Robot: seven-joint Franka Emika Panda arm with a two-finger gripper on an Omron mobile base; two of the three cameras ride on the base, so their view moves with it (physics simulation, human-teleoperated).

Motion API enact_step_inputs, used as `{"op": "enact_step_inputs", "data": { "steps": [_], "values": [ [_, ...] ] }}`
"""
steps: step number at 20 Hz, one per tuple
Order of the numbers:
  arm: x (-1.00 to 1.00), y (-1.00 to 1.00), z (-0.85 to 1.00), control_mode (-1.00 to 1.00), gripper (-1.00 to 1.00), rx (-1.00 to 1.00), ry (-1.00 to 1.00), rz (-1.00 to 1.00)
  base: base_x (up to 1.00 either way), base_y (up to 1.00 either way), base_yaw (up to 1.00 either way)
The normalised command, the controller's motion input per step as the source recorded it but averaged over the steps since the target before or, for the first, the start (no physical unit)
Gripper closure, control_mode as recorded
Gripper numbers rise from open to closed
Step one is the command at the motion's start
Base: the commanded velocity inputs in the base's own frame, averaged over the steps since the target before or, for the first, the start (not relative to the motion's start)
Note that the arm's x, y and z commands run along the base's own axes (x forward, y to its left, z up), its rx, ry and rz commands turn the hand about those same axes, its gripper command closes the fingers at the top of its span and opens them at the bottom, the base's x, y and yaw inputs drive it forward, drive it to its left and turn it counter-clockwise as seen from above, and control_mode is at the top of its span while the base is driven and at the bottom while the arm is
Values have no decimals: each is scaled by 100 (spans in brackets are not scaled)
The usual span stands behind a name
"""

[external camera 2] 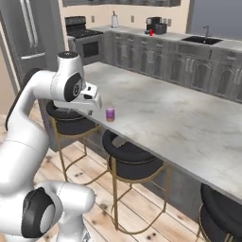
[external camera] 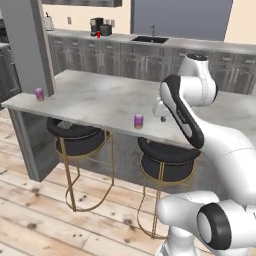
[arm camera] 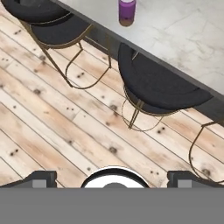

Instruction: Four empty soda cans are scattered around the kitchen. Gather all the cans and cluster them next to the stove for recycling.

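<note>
the gripper (arm camera: 112, 177) hangs with jaws wide apart and empty, near a purple can (external camera: 138, 120) on the surface (external camera: 100, 100).

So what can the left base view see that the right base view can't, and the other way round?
The left base view alone has a second purple can at the island's far left end beside a grey pillar. The right base view alone has the black stove and the fridge. Both show the near purple can, the red can on the back counter, the sink and the stools.
</note>
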Motion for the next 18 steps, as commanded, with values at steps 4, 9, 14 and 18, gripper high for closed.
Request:
{"op": "enact_step_inputs", "data": {
  "steps": [4, 9, 14, 18],
  "values": [
    [0, 0, 0, 100, -100, 0, 0, 0, 7, 53, -30],
    [0, 0, 0, 100, -100, 0, 0, 0, 28, 36, -38],
    [0, 0, 0, 100, -100, 0, 0, 0, 23, 41, -36],
    [0, 0, 0, 100, -100, 0, 0, 0, 12, 51, -30]
  ]
}}
